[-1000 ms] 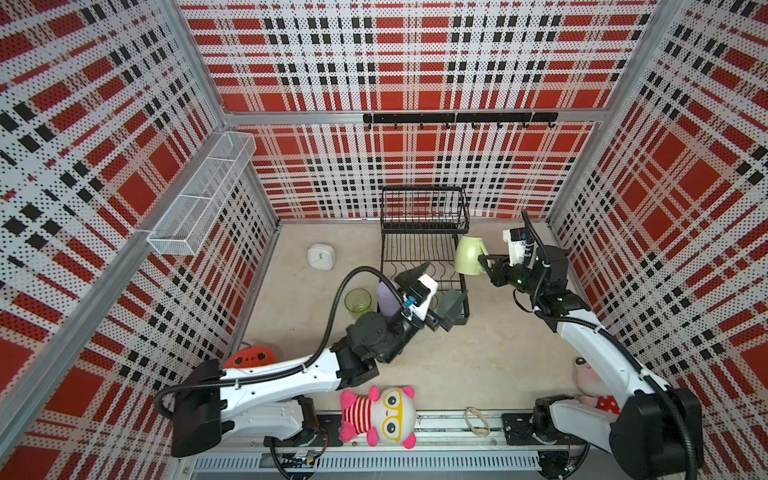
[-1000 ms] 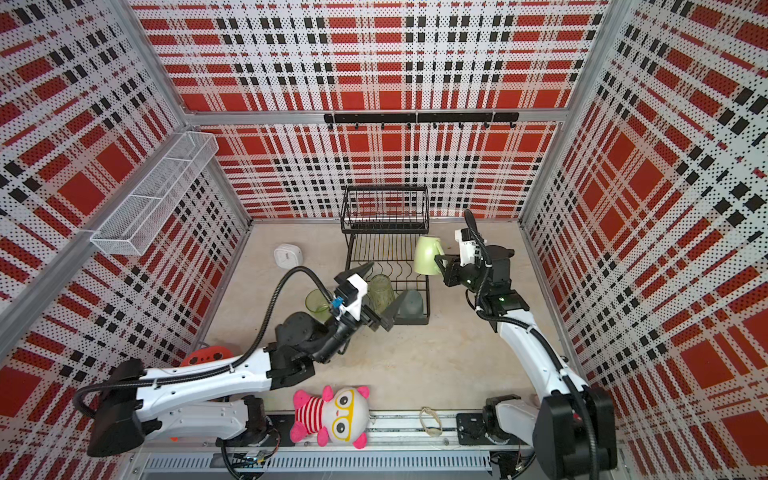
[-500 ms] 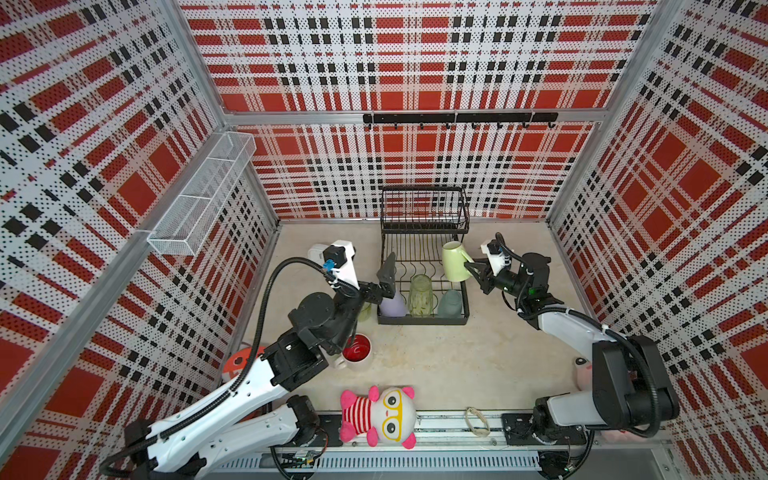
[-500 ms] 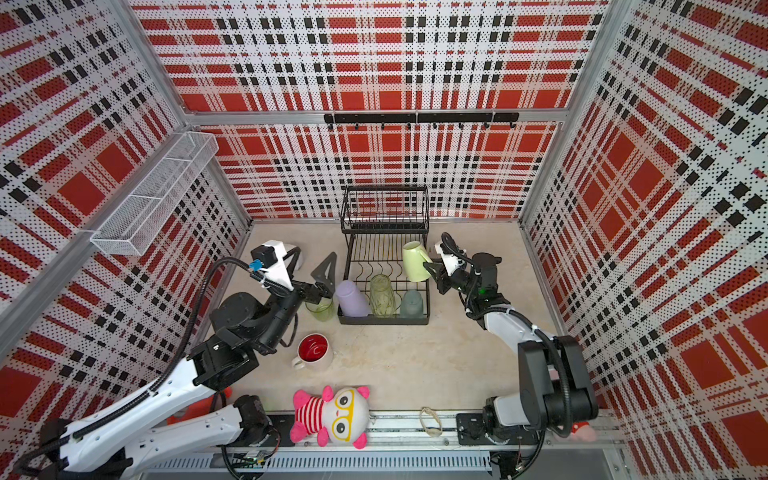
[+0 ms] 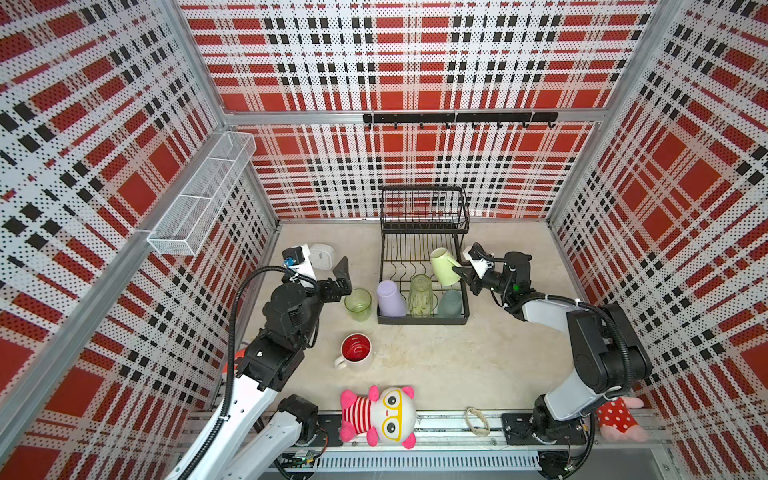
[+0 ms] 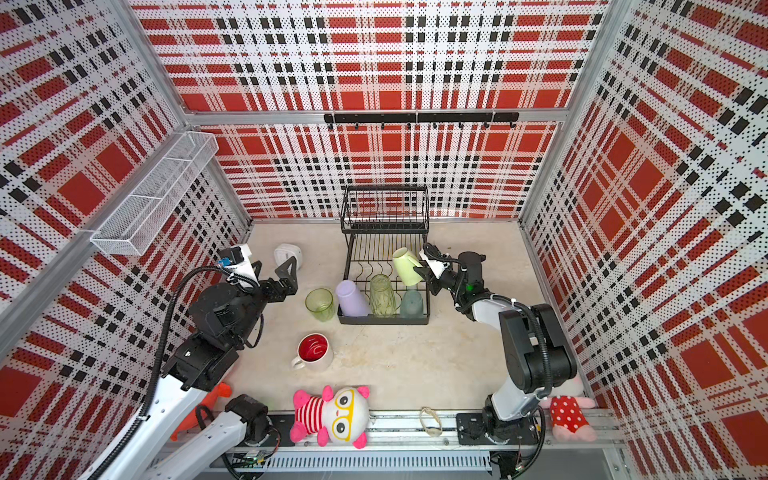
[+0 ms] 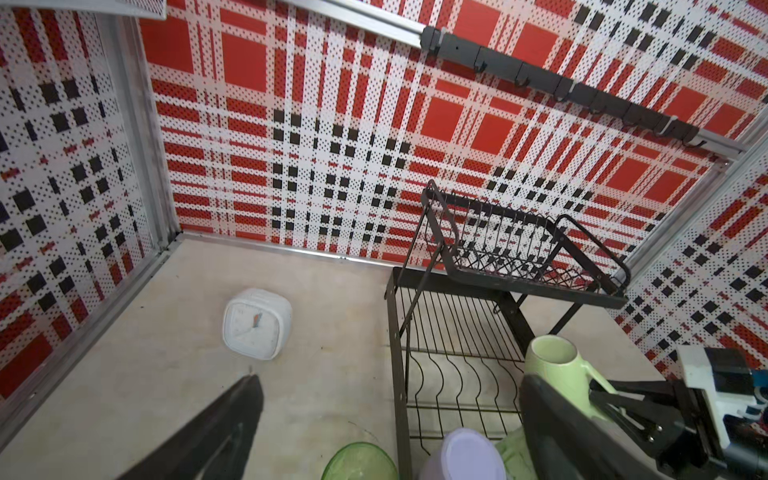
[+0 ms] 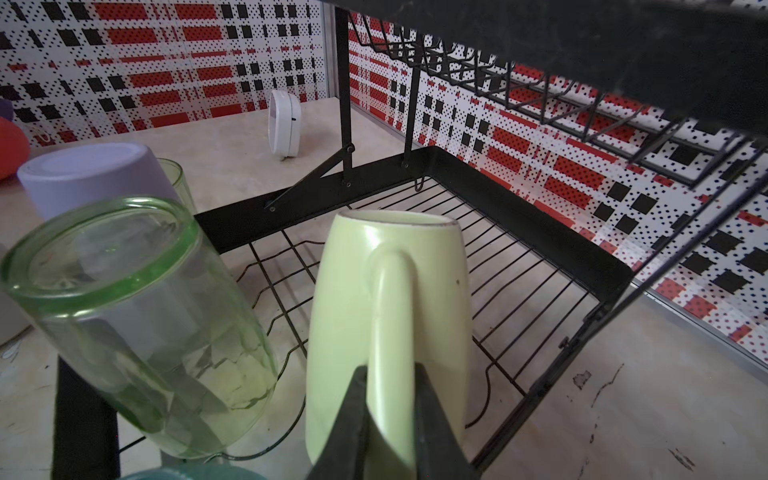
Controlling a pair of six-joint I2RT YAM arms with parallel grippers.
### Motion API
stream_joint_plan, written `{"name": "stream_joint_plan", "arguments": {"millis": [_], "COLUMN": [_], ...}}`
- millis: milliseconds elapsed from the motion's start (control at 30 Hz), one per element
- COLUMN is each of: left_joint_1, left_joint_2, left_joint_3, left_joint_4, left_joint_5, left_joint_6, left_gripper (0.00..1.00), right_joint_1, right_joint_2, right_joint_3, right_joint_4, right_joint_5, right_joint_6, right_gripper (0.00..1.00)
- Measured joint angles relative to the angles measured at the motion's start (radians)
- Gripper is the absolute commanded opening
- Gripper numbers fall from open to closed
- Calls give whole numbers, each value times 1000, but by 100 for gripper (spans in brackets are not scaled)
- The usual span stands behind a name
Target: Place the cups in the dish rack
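The black dish rack (image 5: 422,321) (image 6: 382,321) holds an upturned lavender tumbler (image 5: 390,297) (image 8: 91,174), a clear green tumbler (image 5: 420,295) (image 8: 137,316) and a teal cup (image 5: 451,302) along its front. My right gripper (image 5: 459,272) (image 8: 390,374) is shut on the handle of the pale green mug (image 5: 444,266) (image 8: 386,291), tilted over the lower tier. The left gripper (image 5: 341,280) (image 7: 390,380) stands wide open and empty, left of the rack. Below it on the table is a second green tumbler (image 5: 358,304) (image 7: 359,461). A white mug with a red inside (image 5: 356,349) sits nearer the front.
A white square clock (image 5: 322,255) (image 7: 255,324) sits at the back left. A pink plush toy (image 5: 380,415), a rubber ring (image 5: 476,420) and a red dotted toy (image 5: 619,417) lie along the front rail. A white mesh shelf (image 5: 203,195) hangs on the left wall.
My left arm has drawn back leftward from the rack's front, jaws open, uncovering the red-lined mug. The right gripper has brought the pale green mug lower, over the lower tier.
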Motion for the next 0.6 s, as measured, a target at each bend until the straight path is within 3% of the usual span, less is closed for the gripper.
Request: {"name": "stream_joint_plan", "arguments": {"millis": [300, 600], "left_joint_1": [21, 22], "left_joint_2": [19, 55], "left_joint_3": [-7, -7], "left_joint_4": [-14, -14], "left_joint_5": [60, 63], "left_joint_6": [-5, -3], "left_gripper": [98, 98], "right_joint_1": [5, 36], "right_joint_2": [120, 139], "right_joint_3": [16, 148], "right_joint_4": [73, -58], "right_joint_5": [-36, 21], "right_joint_6": [-5, -71], "right_gripper": [0, 0]}}
